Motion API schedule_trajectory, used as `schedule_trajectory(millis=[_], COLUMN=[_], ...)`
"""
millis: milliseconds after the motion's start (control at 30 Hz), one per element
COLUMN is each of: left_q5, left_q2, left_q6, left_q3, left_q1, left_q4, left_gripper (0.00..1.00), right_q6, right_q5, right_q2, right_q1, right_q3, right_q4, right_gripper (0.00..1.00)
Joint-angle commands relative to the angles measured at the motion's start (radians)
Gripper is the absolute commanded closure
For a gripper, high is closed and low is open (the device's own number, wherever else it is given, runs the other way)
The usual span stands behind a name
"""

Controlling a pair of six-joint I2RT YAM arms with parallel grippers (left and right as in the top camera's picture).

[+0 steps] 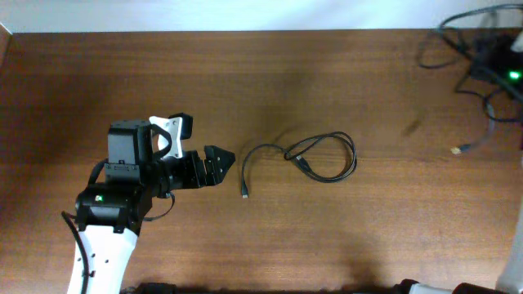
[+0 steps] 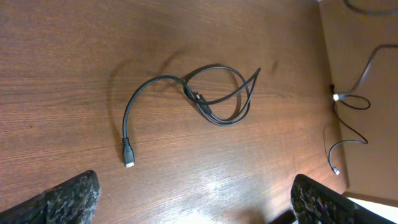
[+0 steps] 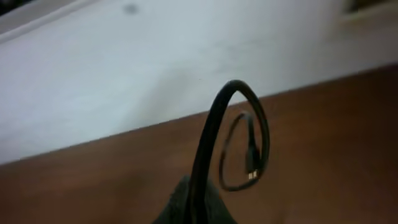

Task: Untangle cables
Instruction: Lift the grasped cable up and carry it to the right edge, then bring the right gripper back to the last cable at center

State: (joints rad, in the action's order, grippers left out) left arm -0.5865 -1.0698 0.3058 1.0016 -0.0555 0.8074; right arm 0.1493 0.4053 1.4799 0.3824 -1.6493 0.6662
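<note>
While the left end effector [image 1: 222, 162] hangs well above the tabletop [image 1: 343, 73], left of centre in the overhead view, its jaws stand wide apart and hold nothing. The left wrist view shows its dark fingers [image 2: 62, 199] at the bottom corners with bare wood between them.

Just to its right, in the middle of the overhead frame, lies the black cable [image 1: 296, 155]. One end runs out as a curved tail toward the lower left and finishes in a small plug [image 1: 244, 194] lying flat on the wood, well below the open fingertips and not touching them. The rest forms a loose loop that crosses over itself, with a thicker part at the crossing.

The right end effector [image 3: 189, 202] shows in the right wrist view, as a blurred dark mass at bottom centre. It looks closed on a second cable [image 3: 208, 124], thin and black, which rises out of it, arches over and ends in a bright-tipped connector.

At the upper right of the overhead frame, this second cable hangs beside the arm's green light [image 1: 513, 76].
</note>
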Motion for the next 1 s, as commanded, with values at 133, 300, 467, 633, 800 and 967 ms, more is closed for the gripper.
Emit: schedule_trajectory(millis=[133,300,467,633,800,967], left_q5=[-0.001,-0.002,-0.047,-0.080,-0.091,-0.098], left_q2=[0.002,0.002,0.002,0.002,0.002,0.002], left_q6=[-0.016,-0.015,-0.015,0.000,0.000,-0.001], left_q3=[0.008,0.008,0.008,0.008,0.008,0.008], left_q1=[0.003,0.003,0.003,0.003,0.003,0.003], left_q4=[-0.005,-0.005,-0.005,-0.001,0.005,0.021], left_gripper=[0.01,0.01,0.01,0.01,0.01,0.00], right_q6=[-0.011,-0.011,-0.011,-0.011,0.072,0.064], right_q5=[-0.131,-0.225,-0.313,-0.388,-0.130,0.346], right_q2=[0.010,0.116,0.228,0.296,0.296,0.296], right_q1=[0.283,0.391,0.477,0.542,0.540,0.430], right_q3=[-0.008,-0.008,-0.008,-0.008,-0.008,0.000], right_q4=[0.000,0.010,0.018,0.003,0.016,0.099], right_gripper=[0.96,0.96,0.96,0.96,0.01,0.01])
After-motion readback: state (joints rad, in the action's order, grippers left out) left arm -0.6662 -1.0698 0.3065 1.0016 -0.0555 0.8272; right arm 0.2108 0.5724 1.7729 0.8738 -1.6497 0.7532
